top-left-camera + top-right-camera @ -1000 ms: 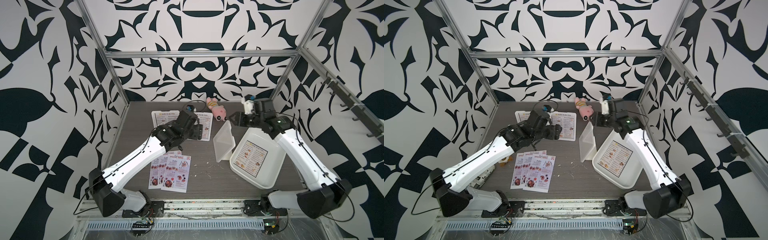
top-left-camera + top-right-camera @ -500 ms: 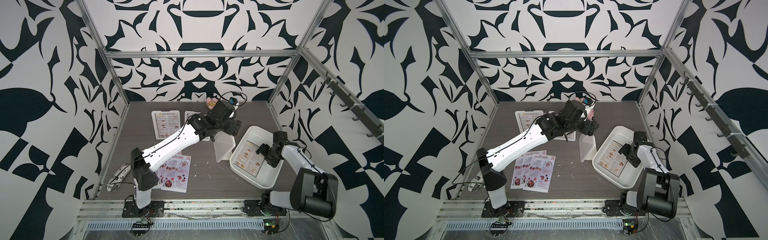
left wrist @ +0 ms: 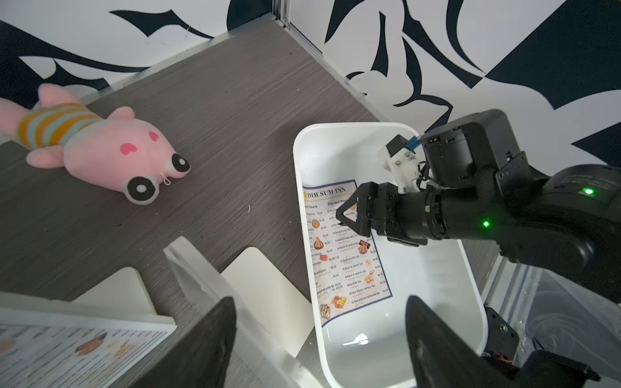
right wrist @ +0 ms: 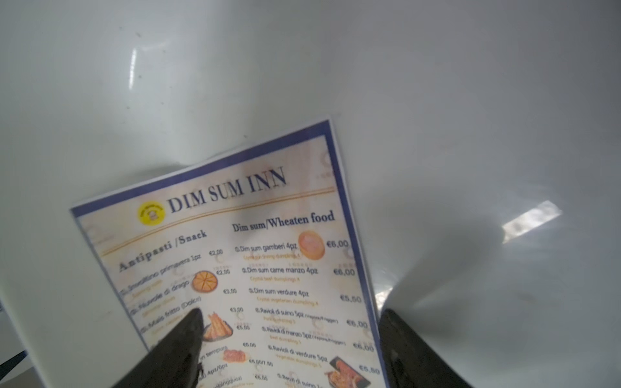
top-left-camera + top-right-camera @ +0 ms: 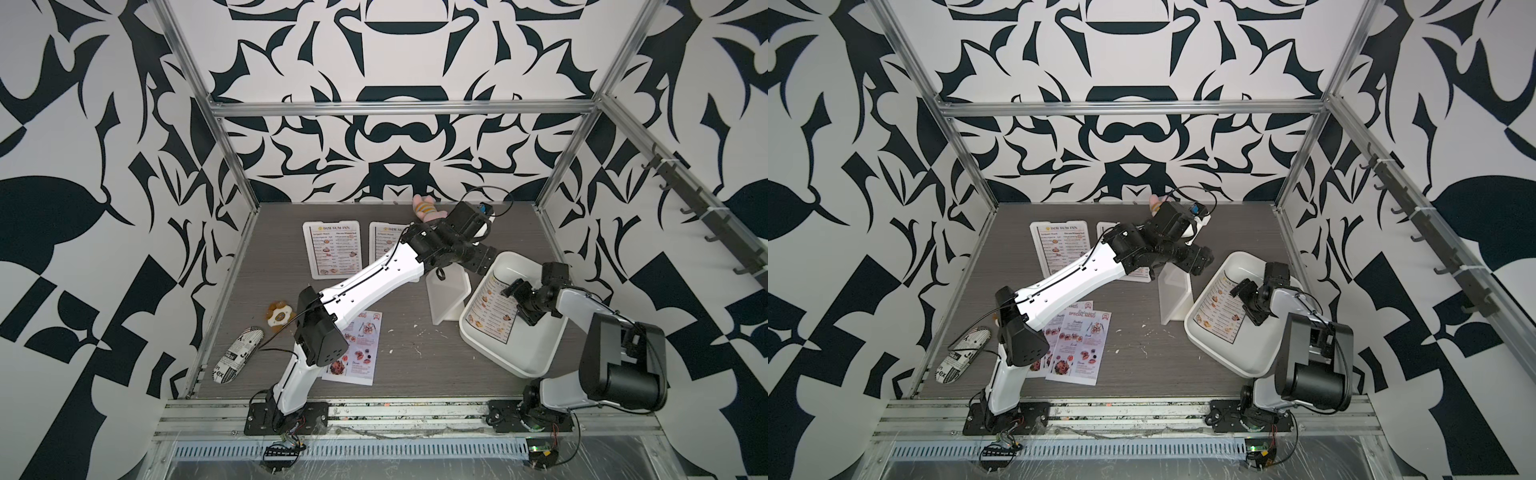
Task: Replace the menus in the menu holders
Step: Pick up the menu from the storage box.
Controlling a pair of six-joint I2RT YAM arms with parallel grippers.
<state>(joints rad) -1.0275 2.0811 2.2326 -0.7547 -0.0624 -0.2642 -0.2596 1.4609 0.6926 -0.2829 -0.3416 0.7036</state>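
A: Checked the front edge first?
B: Saw three SPECIAL MENU sheets point(image 5: 1084, 345) fanned flat, partly under the left arm point(image 5: 1067, 286), headings away, long sides running near to far.
A: And the right gripper point(image 4: 291, 314)?
B: Found it low inside the white tray point(image 5: 534, 347), jaws spread wide, clasping nothing. Hovered right over the DIM SUM INN sheet point(image 4: 255, 255); could not tell whether one finger point(image 4: 181, 339) touched the paper.
A: Placed how?
B: Flat on the tray floor, along the wall facing the table's middle, heading at the far end, long axis near to far, slightly slanted.
A: Then the left gripper point(image 3: 321, 299)?
B: Also released, jaws wide, gripping nothing, poised above the empty menu holder point(image 5: 446, 299) standing just beside the tray. Could not judge contact.
A: Farthest back?
B: Spotted two filled menu holders point(image 5: 330, 249), DIM SUM INN headings toward the back wall, long sides near to far, one partly hidden by the arm.
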